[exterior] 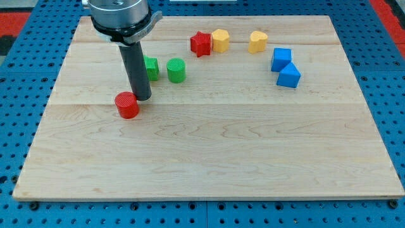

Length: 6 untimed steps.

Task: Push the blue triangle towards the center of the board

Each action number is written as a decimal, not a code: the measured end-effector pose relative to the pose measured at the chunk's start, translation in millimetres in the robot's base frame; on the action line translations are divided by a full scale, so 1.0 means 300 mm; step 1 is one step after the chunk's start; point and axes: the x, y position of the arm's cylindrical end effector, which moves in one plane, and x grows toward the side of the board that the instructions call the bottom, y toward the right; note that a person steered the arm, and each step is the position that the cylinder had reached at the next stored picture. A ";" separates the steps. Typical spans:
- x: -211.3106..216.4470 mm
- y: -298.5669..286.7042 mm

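The blue triangle point(289, 76) lies at the view's upper right, just below and touching a blue cube point(281, 59). My tip point(142, 97) rests on the board at the view's left, far from the blue triangle. It stands right next to a red cylinder point(127, 104), just above and to the right of it.
A green block point(151, 68) sits partly behind the rod and a green cylinder point(176, 69) to its right. A red star point(201, 44), a yellow hexagon point(220, 40) and a yellow heart-like block point(257, 41) lie along the top. The wooden board point(209, 152) lies on a blue pegboard.
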 end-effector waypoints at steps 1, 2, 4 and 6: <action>0.076 0.460; 0.118 0.963; -0.089 1.090; -0.182 0.832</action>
